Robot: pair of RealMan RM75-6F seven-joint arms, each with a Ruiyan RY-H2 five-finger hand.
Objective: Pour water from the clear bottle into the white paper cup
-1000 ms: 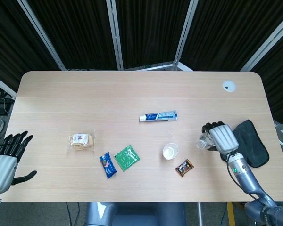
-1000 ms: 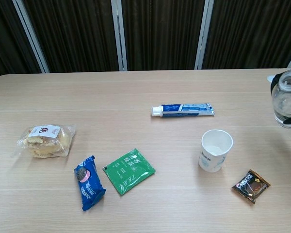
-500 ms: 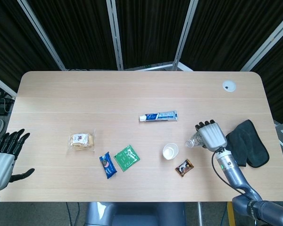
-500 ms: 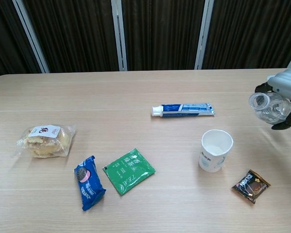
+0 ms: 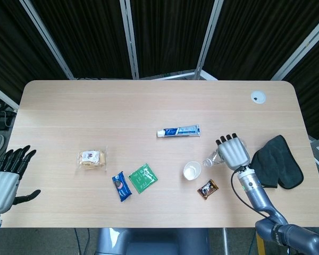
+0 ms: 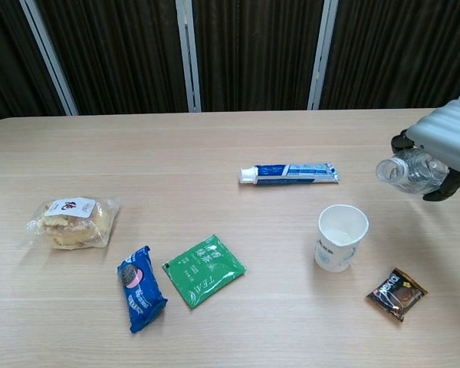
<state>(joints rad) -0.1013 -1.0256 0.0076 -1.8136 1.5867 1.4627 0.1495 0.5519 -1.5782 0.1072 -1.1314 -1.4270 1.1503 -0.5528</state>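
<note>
So far only the carry is done: the right hand (image 6: 447, 138), fingers clamped round the clear plastic bottle (image 6: 409, 169), tips it at right of frame, near the upright white paper cup (image 6: 341, 237). Pouring remains. Left hand (image 5: 5, 178) idle, fingers apart.

This is looking like a lab or robot test room rather than a home — black curtains (image 5: 165, 32) are hanging all along the back between pale metal frame posts (image 5: 128, 37), closing off the space. A plain light-wood bench (image 5: 149, 106) with a cable grommet (image 5: 258, 96) is standing in front, and assorted small goods are lying scattered on it — a toothpaste tube (image 6: 288, 173), snack packets (image 6: 140, 287), a wrapped bun (image 6: 71, 221).
</note>
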